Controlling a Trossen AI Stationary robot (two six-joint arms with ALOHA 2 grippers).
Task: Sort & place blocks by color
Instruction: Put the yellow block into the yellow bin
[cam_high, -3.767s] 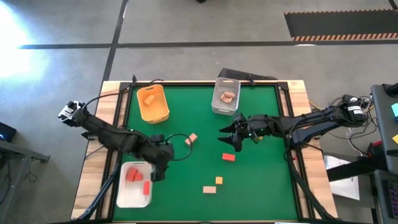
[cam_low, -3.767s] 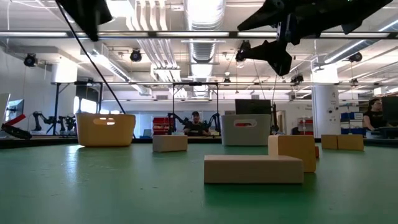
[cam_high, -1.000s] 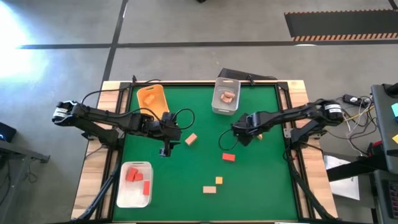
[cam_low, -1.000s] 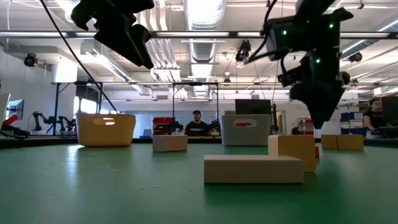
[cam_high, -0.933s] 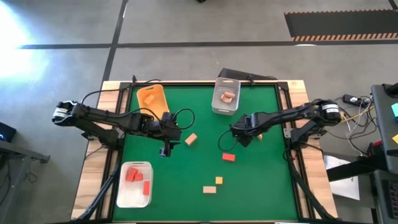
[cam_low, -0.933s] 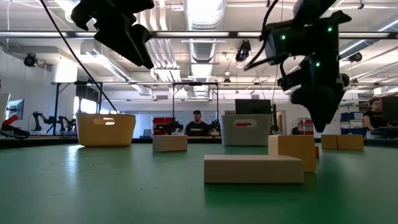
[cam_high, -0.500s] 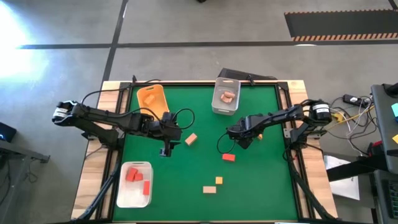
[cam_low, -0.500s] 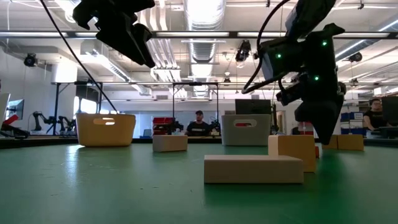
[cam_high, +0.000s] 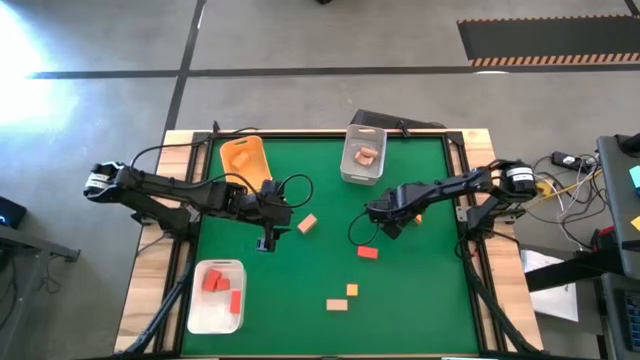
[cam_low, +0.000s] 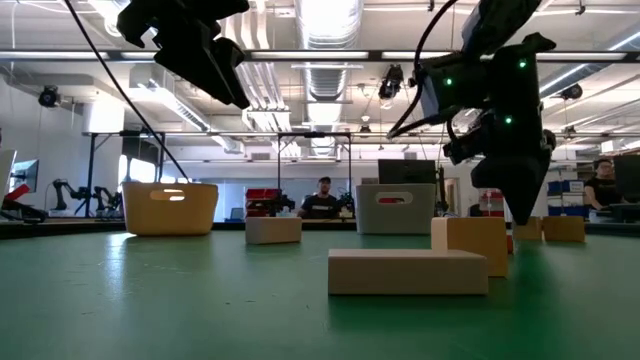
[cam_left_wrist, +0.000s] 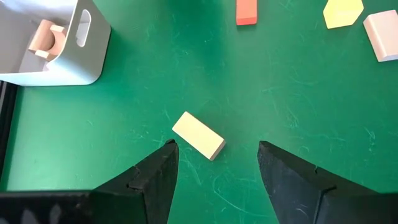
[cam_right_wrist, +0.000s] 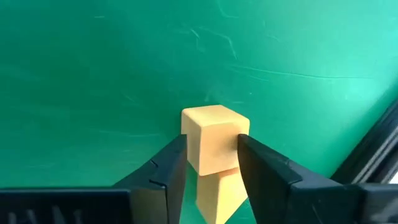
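My right gripper (cam_right_wrist: 211, 155) points steeply down at the table's right middle (cam_high: 392, 220) and is part open just over a yellow-orange block (cam_right_wrist: 214, 134). The gripper's body hides that block in the high view. A second yellow block (cam_low: 565, 228) lies on the mat just to its right. My left gripper (cam_left_wrist: 214, 162) hangs open, high above a tan block (cam_left_wrist: 199, 135) that lies flat on the green mat (cam_high: 307, 222). A red block (cam_high: 367, 252), a yellow block (cam_high: 352, 290) and a tan block (cam_high: 337, 303) lie loose toward the near edge. My right gripper does not yet pinch the yellow-orange block by two opposite side faces (cam_right_wrist: 191, 146) between its two fingers (cam_right_wrist: 163, 171). The fingers come from above, slanting slightly. In the low view the fingertips (cam_low: 520, 212) reach down to the level of the neighbouring block on the mat.
An orange bin (cam_high: 245, 165) and a grey bin (cam_high: 362, 155) holding tan pieces stand at the far edge. A white bin (cam_high: 218, 297) with red blocks stands near left. The table's dark right border (cam_right_wrist: 373, 155) runs close to the yellow-orange block. People show in the room behind.
My right gripper has sunk toward the mat over the yellow-orange block and drifted a little toward the table's right. My left arm has moved sideways.
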